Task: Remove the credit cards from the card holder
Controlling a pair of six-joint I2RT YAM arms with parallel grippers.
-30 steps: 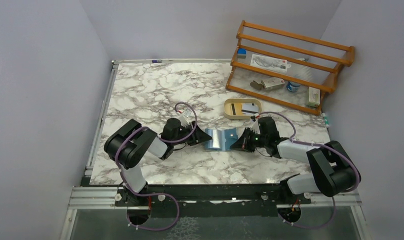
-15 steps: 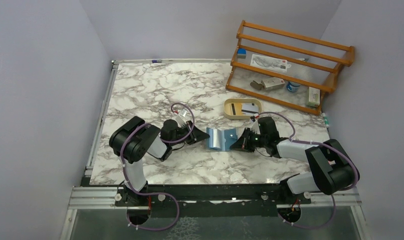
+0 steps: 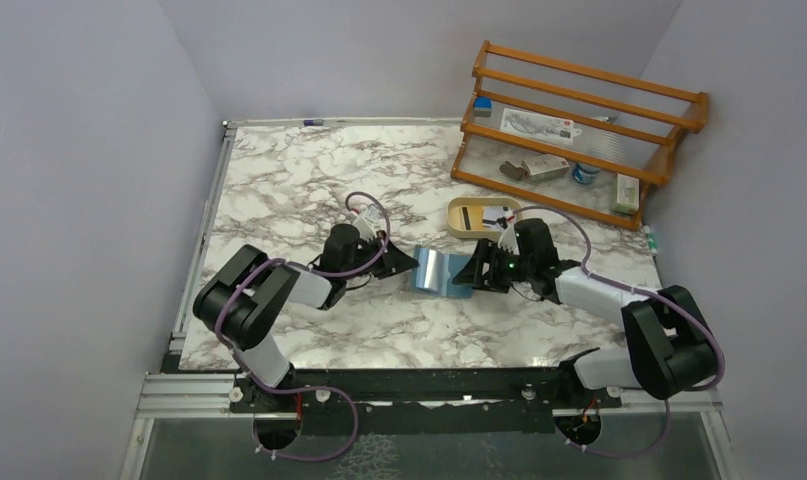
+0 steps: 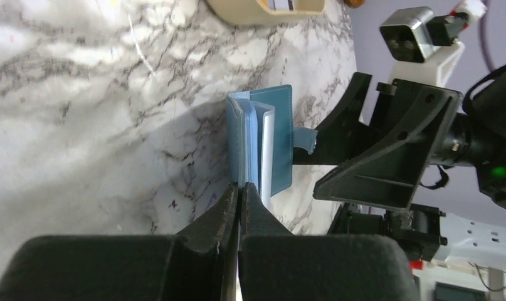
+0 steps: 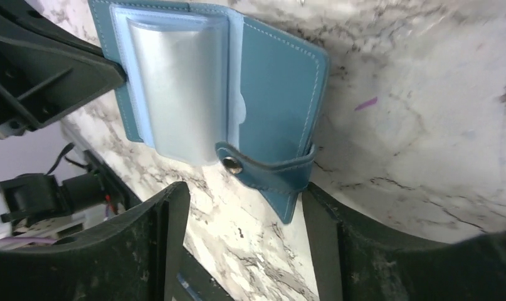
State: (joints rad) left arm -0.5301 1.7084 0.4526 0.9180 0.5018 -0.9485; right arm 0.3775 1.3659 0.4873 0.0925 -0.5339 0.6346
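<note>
The teal card holder (image 3: pixel 437 270) is held half open above the marble between my two grippers, its clear pale sleeves (image 5: pixel 175 81) showing. My left gripper (image 3: pixel 411 266) (image 4: pixel 239 187) is shut on the holder's left edge (image 4: pixel 244 157). On the other side my right gripper (image 3: pixel 469 274) (image 5: pixel 244 213) stands open, and the holder's closing tab (image 5: pixel 281 182) lies loose between its fingers. A whitish credit card (image 3: pixel 497 216) and a yellow-orange one with a dark stripe (image 3: pixel 466 215) lie in the tan tray.
The tan oval tray (image 3: pixel 454 228) sits just behind the holder, near my right wrist. A wooden rack (image 3: pixel 579 110) with small items stands at the back right. Walls close the table on the left, back and right.
My right gripper has opened and let go of the holder's tab. My left gripper has moved in and shut on the holder's left edge.
</note>
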